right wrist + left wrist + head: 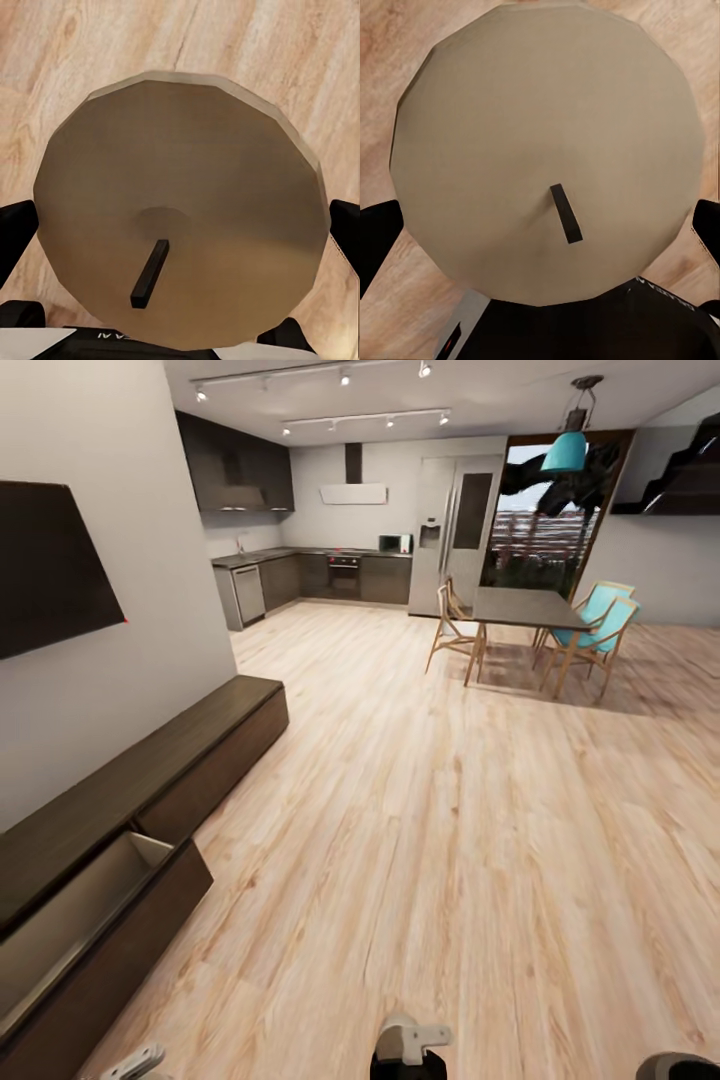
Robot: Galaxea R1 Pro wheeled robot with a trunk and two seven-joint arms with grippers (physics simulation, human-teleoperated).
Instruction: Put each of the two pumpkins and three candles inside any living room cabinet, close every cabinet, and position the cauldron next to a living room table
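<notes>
Both grippers carrying candles; cabinet (150, 780) drawer open at lower left.

Left gripper (540, 225) grips a candle (547, 135), right gripper (180, 240) another candle (180, 202); risk: clipping the protruding drawer front.

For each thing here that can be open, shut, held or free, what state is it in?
cabinet: near drawer pulled open, nothing visible inside; far drawer front flush, shut.
candle in the left hand: held between the fingers, wick end towards the camera.
candle in the right hand: held the same way.
left hand: shut on a candle.
right hand: shut on a candle.
</notes>
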